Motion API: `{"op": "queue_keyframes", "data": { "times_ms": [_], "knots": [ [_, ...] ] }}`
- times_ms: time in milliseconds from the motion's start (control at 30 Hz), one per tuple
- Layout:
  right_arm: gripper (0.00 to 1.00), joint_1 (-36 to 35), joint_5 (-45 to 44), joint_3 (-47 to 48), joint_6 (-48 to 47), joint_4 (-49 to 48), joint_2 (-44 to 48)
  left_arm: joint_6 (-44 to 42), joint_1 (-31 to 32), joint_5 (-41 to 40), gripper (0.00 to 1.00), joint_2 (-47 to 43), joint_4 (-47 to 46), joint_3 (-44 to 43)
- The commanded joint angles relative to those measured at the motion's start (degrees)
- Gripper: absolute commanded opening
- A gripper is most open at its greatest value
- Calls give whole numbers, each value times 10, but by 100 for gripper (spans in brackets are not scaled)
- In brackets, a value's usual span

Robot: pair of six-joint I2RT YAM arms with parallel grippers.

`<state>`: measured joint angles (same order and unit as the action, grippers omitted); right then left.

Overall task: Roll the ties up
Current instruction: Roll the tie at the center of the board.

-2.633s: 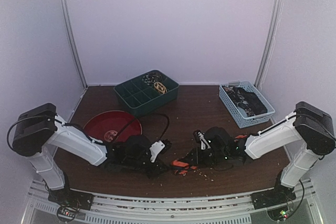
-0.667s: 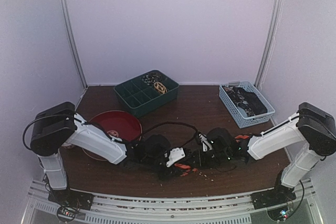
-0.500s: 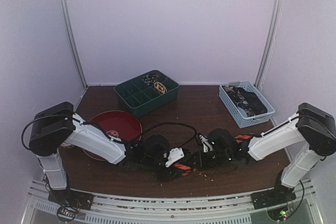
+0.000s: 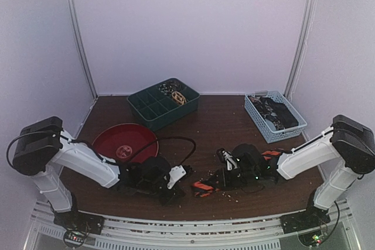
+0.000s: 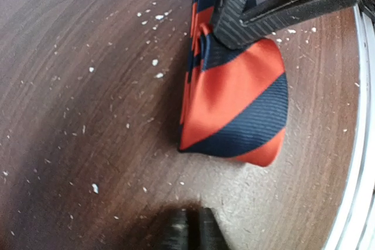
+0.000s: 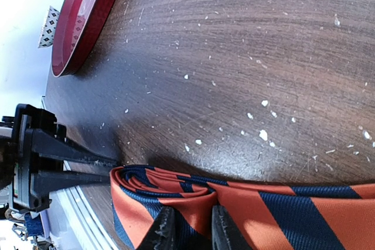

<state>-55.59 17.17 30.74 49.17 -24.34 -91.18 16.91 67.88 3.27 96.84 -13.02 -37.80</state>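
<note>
One orange-red and navy striped fabric necktie (image 5: 234, 106) is lying flat on the dark brown wooden table (image 4: 211, 127), close to its near edge and between the ends of the two arms. Its end is doubling over into a short, loose fold of several layers, and the rest of the band is running off to the right beneath the right arm. The right jaws are clamping that fold, with a black finger (image 6: 163, 232) pressing on either side of the layered cloth, so the necktie is being pinched and held. The left jaws are sitting low over the table just short of the folded end; their two dark fingertips (image 5: 177, 232) are lying almost together with only a thin slit between them, gripping nothing, and the necktie is lying apart from them. Many pale crumbs (image 5: 95, 188) are lying scattered over the table around the necktie. One round red dish (image 4: 111, 137) is sitting on the left part of the table, behind the left arm. One thin black cable (image 4: 183, 140) is arching from the left arm over the table beside the dish. One dark green compartment tray (image 4: 153, 113) is standing at the back, left of centre, with tan and dark patterned coils (image 4: 174, 93) filling its rear compartments. One pale blue slotted basket (image 4: 261, 124) is standing at the back right, well apart from the tray, carrying dark patterned fabric pieces (image 4: 276, 113)
</note>
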Motion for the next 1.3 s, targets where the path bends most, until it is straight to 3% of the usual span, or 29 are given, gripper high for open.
{"op": "queue_keyframes", "data": {
  "times_ms": [0, 567, 800, 1100, 1267],
  "knots": [
    [22, 0, -6, -10, -20, 24, -10, 40, 3, -18, 1, 22, -37, -2],
    [21, 5, -19, -23, -41, 13, -15, 62, 20, 11, 0, 72, -95, -39],
    [21, 12, -21, -38, -43, 6, -5, 80, 20, -6, 0, 52, -109, -33],
    [21, 13, -5, -35, -43, 2, -10, 112, 37, -21, 0, 43, -60, -11],
    [21, 2, 6, -34, -10, -17, -10, 178, 41, -59, 0, -7, -75, 36]
  ]
}}
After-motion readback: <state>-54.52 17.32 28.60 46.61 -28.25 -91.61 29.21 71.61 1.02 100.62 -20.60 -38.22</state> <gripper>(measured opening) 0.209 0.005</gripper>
